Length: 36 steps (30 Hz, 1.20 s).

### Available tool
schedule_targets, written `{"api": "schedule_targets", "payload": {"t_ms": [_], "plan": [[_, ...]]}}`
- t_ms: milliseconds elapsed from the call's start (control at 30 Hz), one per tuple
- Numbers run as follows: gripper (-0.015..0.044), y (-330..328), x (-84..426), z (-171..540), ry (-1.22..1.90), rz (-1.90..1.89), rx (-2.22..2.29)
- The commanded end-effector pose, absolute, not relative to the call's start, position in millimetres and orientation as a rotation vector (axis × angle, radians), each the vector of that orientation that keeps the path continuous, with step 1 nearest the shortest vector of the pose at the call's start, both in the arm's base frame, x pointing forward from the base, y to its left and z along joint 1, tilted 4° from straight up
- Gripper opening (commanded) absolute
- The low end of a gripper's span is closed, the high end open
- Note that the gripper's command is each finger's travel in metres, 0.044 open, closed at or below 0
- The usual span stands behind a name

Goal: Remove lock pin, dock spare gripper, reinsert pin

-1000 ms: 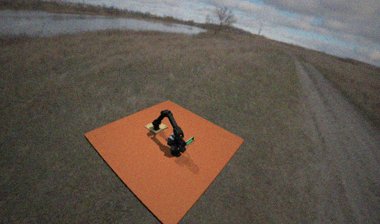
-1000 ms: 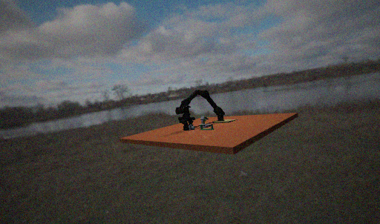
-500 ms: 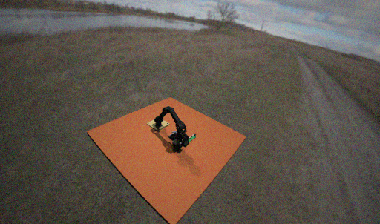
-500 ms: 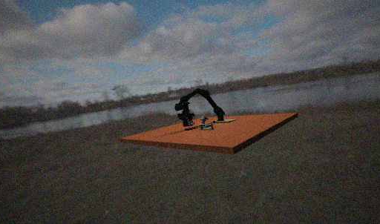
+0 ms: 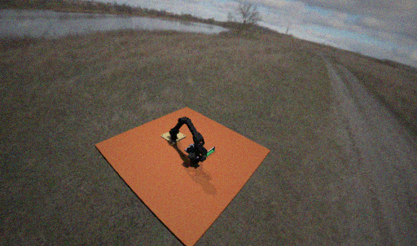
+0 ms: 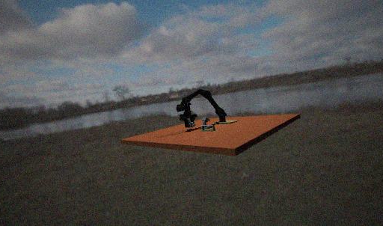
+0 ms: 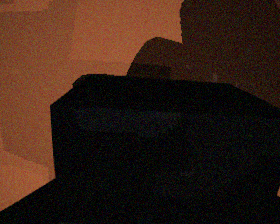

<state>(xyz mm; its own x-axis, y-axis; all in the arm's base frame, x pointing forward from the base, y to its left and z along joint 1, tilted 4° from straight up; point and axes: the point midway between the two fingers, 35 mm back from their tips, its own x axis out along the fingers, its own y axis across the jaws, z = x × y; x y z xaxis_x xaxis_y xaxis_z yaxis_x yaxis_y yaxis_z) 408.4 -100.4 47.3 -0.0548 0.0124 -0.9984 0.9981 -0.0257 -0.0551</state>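
Note:
My gripper [image 5: 195,163] [image 6: 188,125] [image 7: 153,177] points down, low over the orange board, and is shut on the spare gripper. The spare gripper [image 7: 166,135] shows in the wrist view as a large black block filling the lower middle; a small grey part of it [image 6: 192,124] shows at my fingertips in the exterior view. A small blue-grey fixture, probably the mount [image 6: 205,120], stands beside my gripper, nearer the arm's base. In the top view my arm hides most of it. The lock pin and the socket hole are too small or hidden to tell.
A green and white stand [image 5: 210,151] [image 6: 208,129] is close beside my gripper. The arm's base plate [image 5: 167,137] [image 6: 230,122] is pale and lies farther back. The orange board [image 5: 141,163] [image 6: 238,136] ends in a raised edge. Dark arm shadows fall on it.

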Motion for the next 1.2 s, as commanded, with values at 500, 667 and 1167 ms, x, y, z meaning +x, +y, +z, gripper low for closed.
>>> {"api": "schedule_targets", "payload": {"t_ms": [500,667,1167], "plan": [[0.0000,-97.0,405.2,52.2,0.964,-1.604,1.544],[0.0000,-96.2,404.1,52.7,0.880,-1.689,1.625],[0.0000,-93.7,400.9,54.1,0.591,-1.933,1.859]]}}
